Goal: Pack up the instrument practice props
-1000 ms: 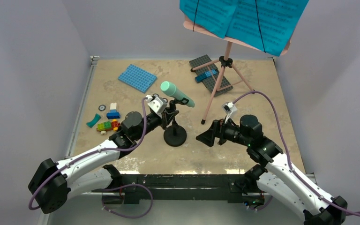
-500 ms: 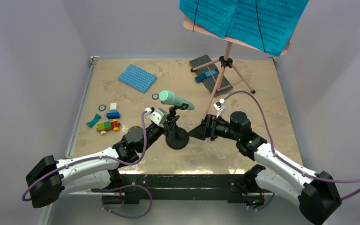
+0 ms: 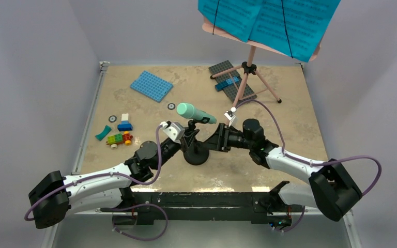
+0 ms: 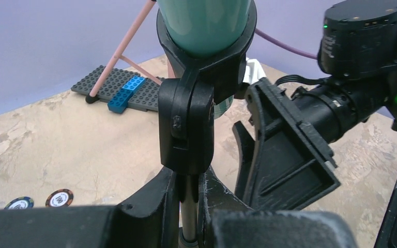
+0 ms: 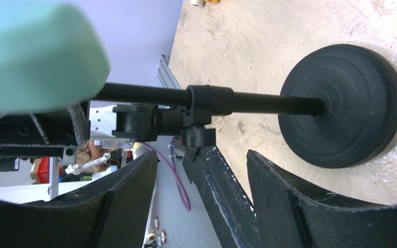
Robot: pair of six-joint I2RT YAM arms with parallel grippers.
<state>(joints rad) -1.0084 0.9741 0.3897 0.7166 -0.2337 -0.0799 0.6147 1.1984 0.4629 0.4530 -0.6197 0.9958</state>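
overhead, finds the left pincer [image 3: 188, 138] clamped on the thin post of the black mic stand [image 3: 195, 154], near the middle of the bench [image 3: 289, 113], with the mint-green microphone [image 3: 194, 112] cradled in the clip on top. finds the right pincer [image 3: 213, 140] close beside it, jaws apart, aimed at the same post. leaves the pink music stand [image 3: 245, 82] and its cyan pages [image 3: 269, 20] well behind, untouched. risks a knock between the two pincers, given the tight gap.

from the left wrist, shows fingers [image 4: 150, 201] pressed on either side of the post, just under the clip [image 4: 186, 124]. puts the other pincer's wide black finger right beside that clip. could jar the microphone out of the clip, or twist the post in the hold, if closed off-centre.

from the right wrist, looks along the post toward the round base [image 5: 344, 106], seated on the bench. shows both fingers [image 5: 310, 206] apart and beside the post, not yet around it. may pinch the left pincer instead of the post, or drag the base and tip the top-heavy stand.
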